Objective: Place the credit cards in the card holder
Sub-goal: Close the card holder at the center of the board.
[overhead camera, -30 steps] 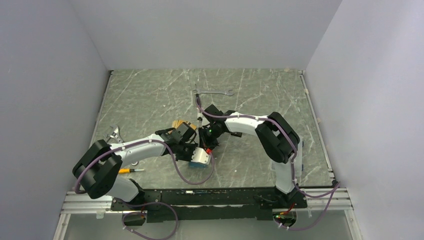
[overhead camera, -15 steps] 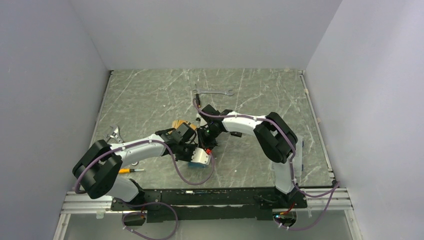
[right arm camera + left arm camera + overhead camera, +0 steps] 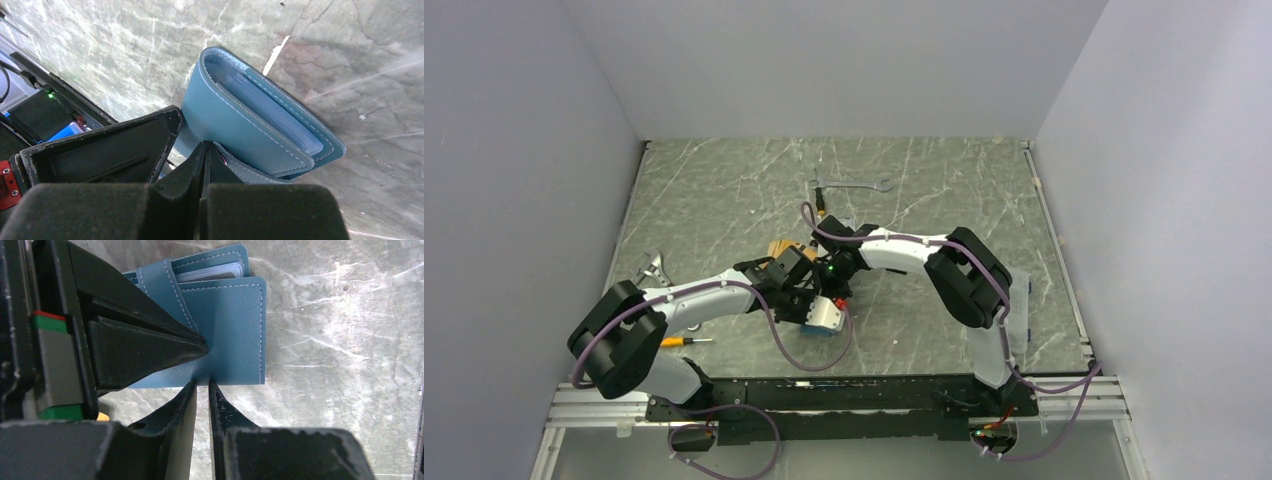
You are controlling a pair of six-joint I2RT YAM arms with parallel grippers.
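Left claw [image 3: 201, 387] is pinching card holder [image 3: 235, 330] at 6 o'clock edge, anchoring it; right claw [image 3: 205, 150], pressed together, is pressing strap [image 3: 169, 292], likely to fasten it.

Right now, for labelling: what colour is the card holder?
The card holder is teal-blue; it shows best in left wrist view.

I saw a grey-green, white-veined stone-patterned bench [image 3: 724, 190], boxed on three sides by plain pale lavender-grey walls [image 3: 844, 60], evenly lit, a silver aluminium rail [image 3: 594, 405] along its near edge.
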